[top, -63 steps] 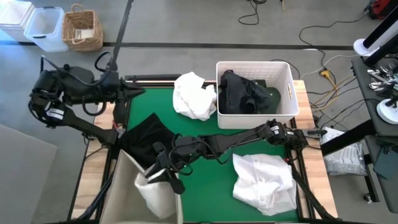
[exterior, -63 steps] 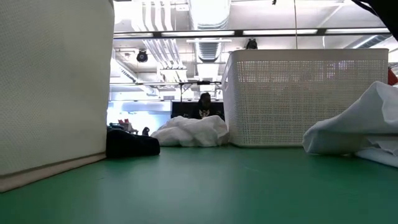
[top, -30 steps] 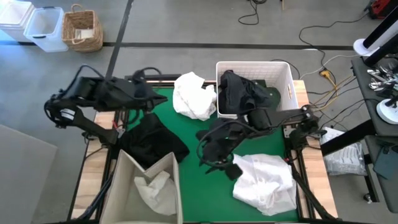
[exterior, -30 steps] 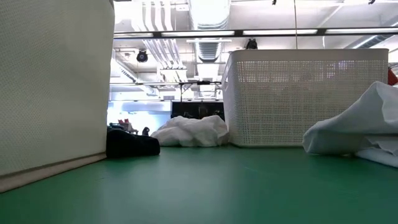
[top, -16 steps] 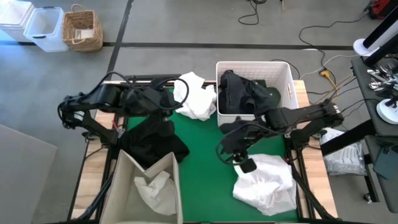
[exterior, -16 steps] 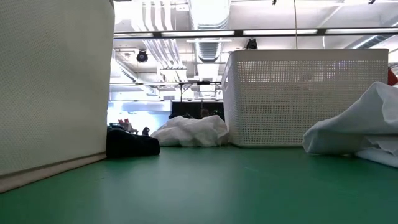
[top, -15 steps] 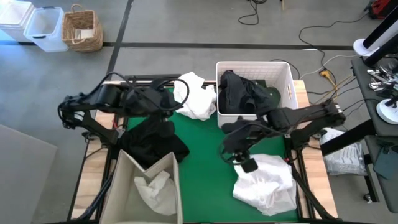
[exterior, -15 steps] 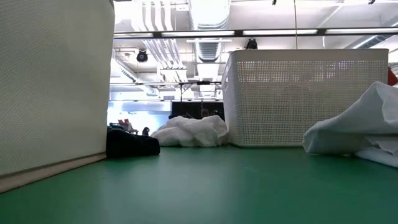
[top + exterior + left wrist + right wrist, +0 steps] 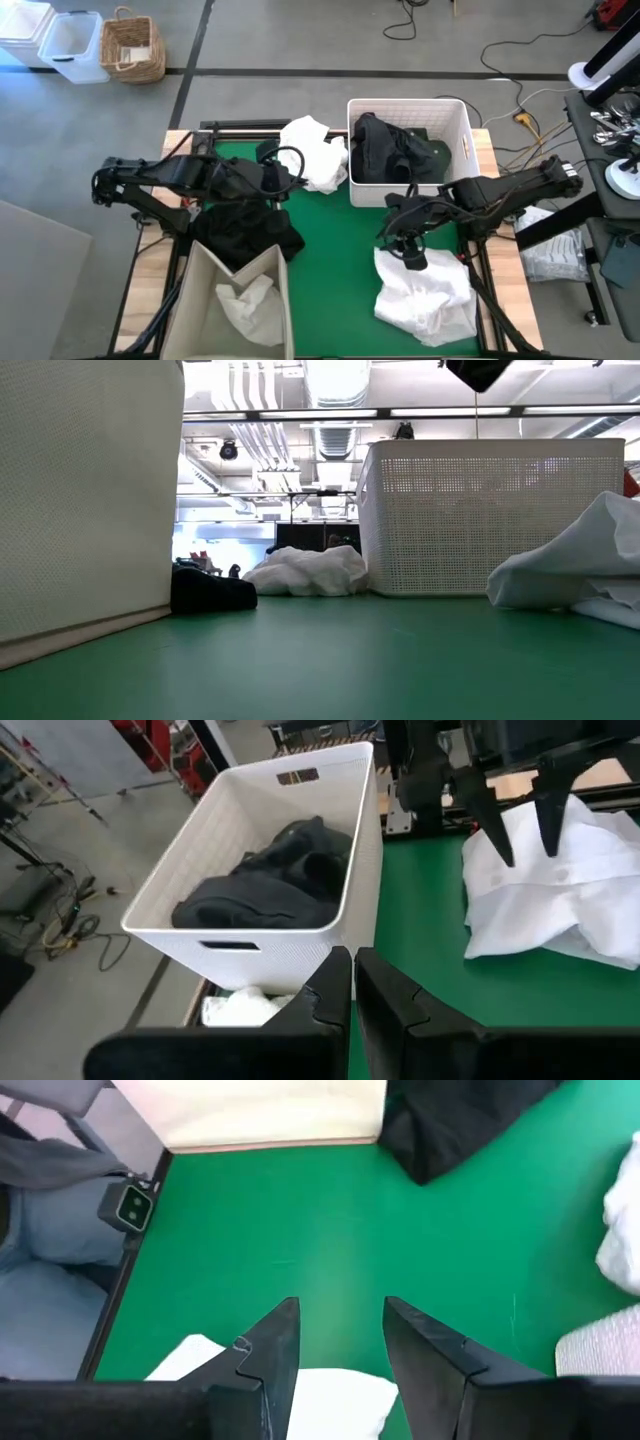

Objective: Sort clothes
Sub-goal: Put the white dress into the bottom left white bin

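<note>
A black garment (image 9: 245,228) lies on the green mat at the left, also in the low view (image 9: 212,592). One white garment (image 9: 315,152) lies at the far middle. Another white garment (image 9: 425,295) lies at the near right, also in the left wrist view (image 9: 545,890). Dark clothes (image 9: 395,150) fill the white basket (image 9: 462,112). A white garment (image 9: 245,300) lies in the beige bin (image 9: 200,285). My left gripper (image 9: 285,175) is shut and empty (image 9: 353,958), between the black garment and the far white one. My right gripper (image 9: 413,256) is open and empty (image 9: 340,1302), above the near white garment's far edge.
The white basket (image 9: 480,520) stands at the far right of the mat and the beige bin (image 9: 85,490) at the near left. Bare green mat (image 9: 335,250) lies between them. A wicker basket (image 9: 132,45) and plastic tubs stand on the floor beyond the table.
My right gripper has gone toward the table's right edge, from over the beige bin to above the near white garment, staying open and empty. My left gripper has gone right and a little nearer, out over the mat beside the far white garment. The white garment has settled into the beige bin; the other clothes have stayed put.
</note>
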Controlling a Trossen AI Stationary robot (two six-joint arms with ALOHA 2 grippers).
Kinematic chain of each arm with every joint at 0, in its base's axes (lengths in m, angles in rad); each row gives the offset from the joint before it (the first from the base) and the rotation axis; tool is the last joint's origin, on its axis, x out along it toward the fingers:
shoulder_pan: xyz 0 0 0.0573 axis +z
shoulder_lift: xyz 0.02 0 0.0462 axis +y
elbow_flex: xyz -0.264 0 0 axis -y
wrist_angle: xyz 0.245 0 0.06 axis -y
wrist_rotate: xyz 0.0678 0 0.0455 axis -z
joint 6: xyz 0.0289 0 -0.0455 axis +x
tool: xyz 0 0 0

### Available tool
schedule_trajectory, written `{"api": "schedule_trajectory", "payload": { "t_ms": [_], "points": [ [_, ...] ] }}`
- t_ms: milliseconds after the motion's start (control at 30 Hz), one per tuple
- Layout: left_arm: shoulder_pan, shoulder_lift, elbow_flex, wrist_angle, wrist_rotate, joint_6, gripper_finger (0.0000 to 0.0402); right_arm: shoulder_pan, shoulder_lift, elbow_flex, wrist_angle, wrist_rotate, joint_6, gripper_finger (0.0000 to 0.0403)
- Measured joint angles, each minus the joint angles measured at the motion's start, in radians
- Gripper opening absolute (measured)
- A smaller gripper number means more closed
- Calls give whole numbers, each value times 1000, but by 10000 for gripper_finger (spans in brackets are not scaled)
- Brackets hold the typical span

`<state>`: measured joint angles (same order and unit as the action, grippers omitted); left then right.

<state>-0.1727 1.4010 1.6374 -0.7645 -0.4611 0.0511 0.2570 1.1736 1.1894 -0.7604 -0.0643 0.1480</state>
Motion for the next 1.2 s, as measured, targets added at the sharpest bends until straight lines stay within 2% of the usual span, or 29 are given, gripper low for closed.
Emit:
{"api": "schedule_trajectory", "payload": {
  "t_ms": [167, 333, 533, 767, 933, 1200],
  "points": [
    [-8, -45, -115, 29, 17, -58, 0, 5, -31, -68, 19, 37, 15, 136],
    [-10, -54, -202, -21, 120, -160, 0, 5, -56, -125, 19, 66, -20, 127],
    [-10, -26, -220, -38, 221, -252, 0, 5, -103, -186, 18, 68, -75, 120],
    [-10, 31, -95, -192, 240, -426, 0, 5, -174, -247, 18, 67, -95, 122],
    [-10, 84, 5, -319, 239, -453, 0, 5, -220, -259, 25, 76, -97, 128],
    [-10, 167, 127, -455, 234, -435, 0, 5, -222, -188, -8, 265, -161, 123]
  ]
}}
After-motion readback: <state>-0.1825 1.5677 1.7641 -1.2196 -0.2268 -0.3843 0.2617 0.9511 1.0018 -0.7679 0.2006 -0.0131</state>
